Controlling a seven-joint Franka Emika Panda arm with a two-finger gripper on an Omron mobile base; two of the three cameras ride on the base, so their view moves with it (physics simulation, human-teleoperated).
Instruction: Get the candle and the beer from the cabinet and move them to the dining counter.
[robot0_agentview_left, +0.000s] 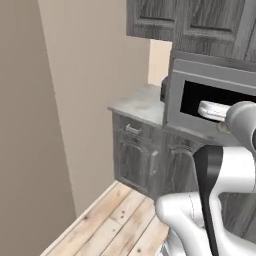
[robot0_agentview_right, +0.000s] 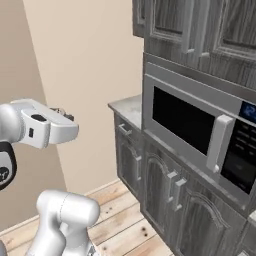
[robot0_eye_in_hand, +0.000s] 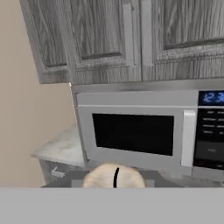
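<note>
Candle (robot0_eye_in_hand: 114, 177) gripped in the closed claw (robot0_eye_in_hand: 114, 183), arm raised facing the microwave (robot0_eye_in_hand: 144, 131).

Kitchen, microwave (robot0_agentview_right: 200, 132), wall cabinets (robot0_eye_in_hand: 131, 39)

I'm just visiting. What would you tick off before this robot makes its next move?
1. Pincer shut on the candle: ok, its tan top and wick sit right at the pincer.
2. Hand apart from the microwave: ok.
3. Wall cabinet doors above the microwave closed: ok.
4. Floor beside the base free: ok.
5. Where the beer is: cannot tell.
6. Way to the dining counter: cannot tell.
</note>
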